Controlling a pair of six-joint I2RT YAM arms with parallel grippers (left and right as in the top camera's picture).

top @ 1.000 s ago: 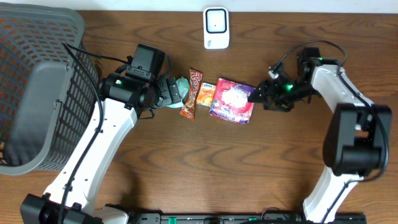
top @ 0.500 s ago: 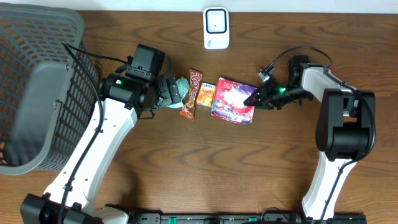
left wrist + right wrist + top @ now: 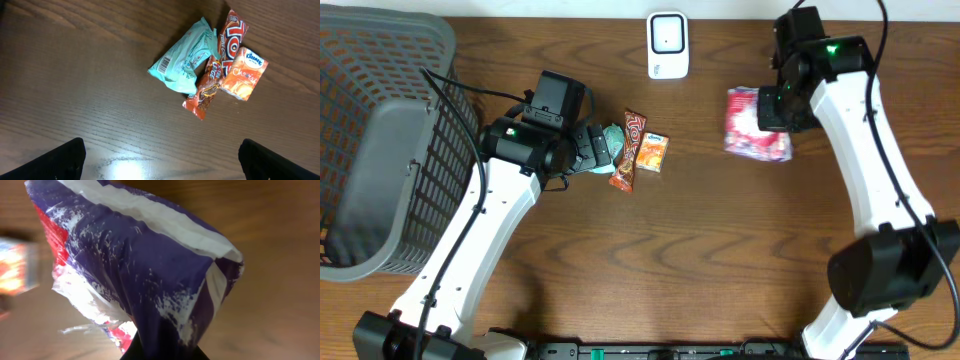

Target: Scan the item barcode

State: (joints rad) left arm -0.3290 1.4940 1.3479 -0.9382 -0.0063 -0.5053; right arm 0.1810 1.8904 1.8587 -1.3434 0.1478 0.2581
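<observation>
A purple, red and white snack packet (image 3: 752, 128) hangs above the table at the back right, and my right gripper (image 3: 776, 108) is shut on one edge of it. It fills the right wrist view as the packet (image 3: 145, 275), pinched at the bottom by the right gripper (image 3: 162, 352). No barcode shows on it. The white scanner (image 3: 667, 45) stands at the back centre, to the packet's left. My left gripper (image 3: 595, 148) is open and empty; in its wrist view the left gripper (image 3: 162, 162) hovers short of the other snacks.
A teal packet (image 3: 182, 62) with a barcode on its end, a brown bar (image 3: 215, 75) and an orange tissue pack (image 3: 245, 75) lie together mid-table. A grey mesh basket (image 3: 380, 140) fills the left side.
My right gripper closed on the purple packet beside the orange pack, then lifted it up and back to the right of the scanner. The left arm has not moved.
</observation>
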